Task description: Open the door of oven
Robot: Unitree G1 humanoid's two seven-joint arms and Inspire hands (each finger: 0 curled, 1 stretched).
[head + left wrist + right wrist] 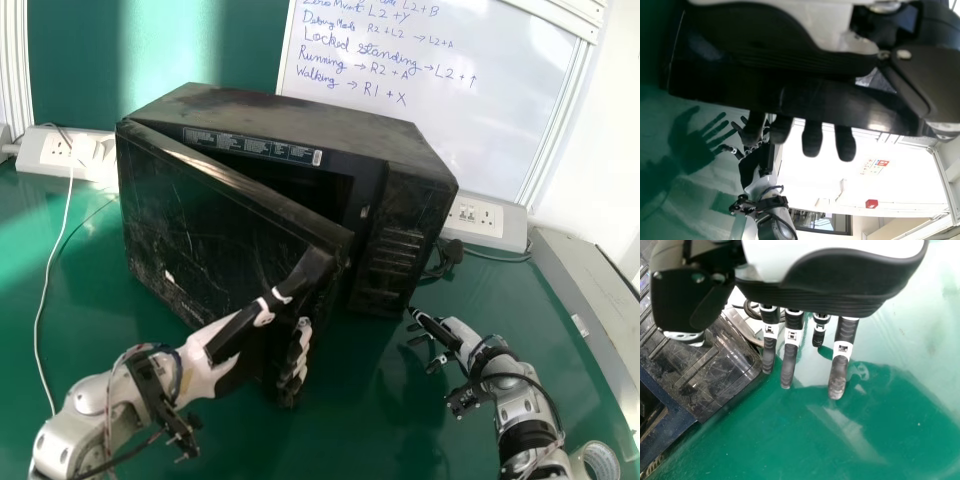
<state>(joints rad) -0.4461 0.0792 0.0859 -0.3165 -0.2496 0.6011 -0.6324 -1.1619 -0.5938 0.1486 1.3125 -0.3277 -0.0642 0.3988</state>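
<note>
Mid-opening: the left hand [232, 340] grips the door [200, 230] in front of the oven [290, 115]; next, swing it wider (right hand [440, 330], fingers extended, is beside the oven).

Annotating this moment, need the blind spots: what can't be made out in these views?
- Microwave interior: head view, mostly hidden by the door and dark.
- Microwave's back: head view, hidden by its own body.
- Label strip text: head view, too small.
- Whiteboard's top line: head view, cut by top edge.
- Tape roll's lower part: head view, cut by bottom edge.
</note>
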